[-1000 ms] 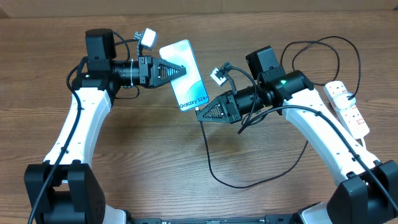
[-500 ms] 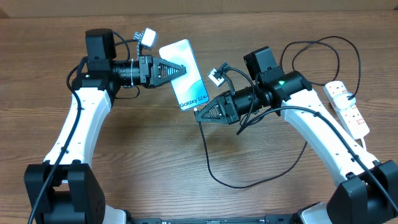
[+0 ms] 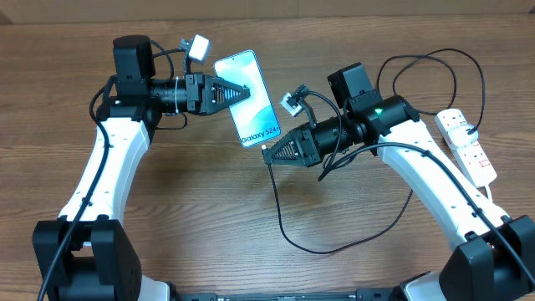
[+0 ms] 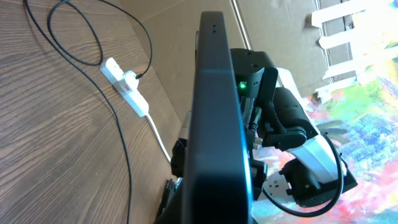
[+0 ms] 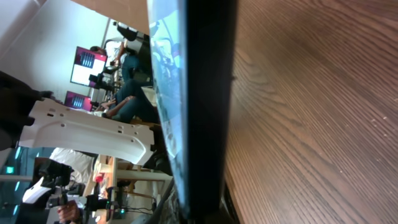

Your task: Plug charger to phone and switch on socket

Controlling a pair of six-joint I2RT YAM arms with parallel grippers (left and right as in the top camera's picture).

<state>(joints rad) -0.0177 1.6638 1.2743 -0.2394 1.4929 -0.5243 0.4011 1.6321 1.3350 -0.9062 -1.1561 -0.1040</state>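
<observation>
Black charger point(image 3: 277, 205) loops beneath right arm point(image 3: 426, 176), socket point(image 3: 466, 146) beyond

One phone point(image 3: 255, 109); one charger point(image 3: 278, 216); one socket point(image 3: 468, 144); two arms point(image 3: 104, 176).

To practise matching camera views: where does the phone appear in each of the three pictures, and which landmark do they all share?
Overhead: the phone, screen up, upper centre.
Left wrist: phone's dark edge, upright, mid-frame.
Right wrist: phone's dark edge, upright, mid-frame.
Shared landmark: the wooden table.
</observation>
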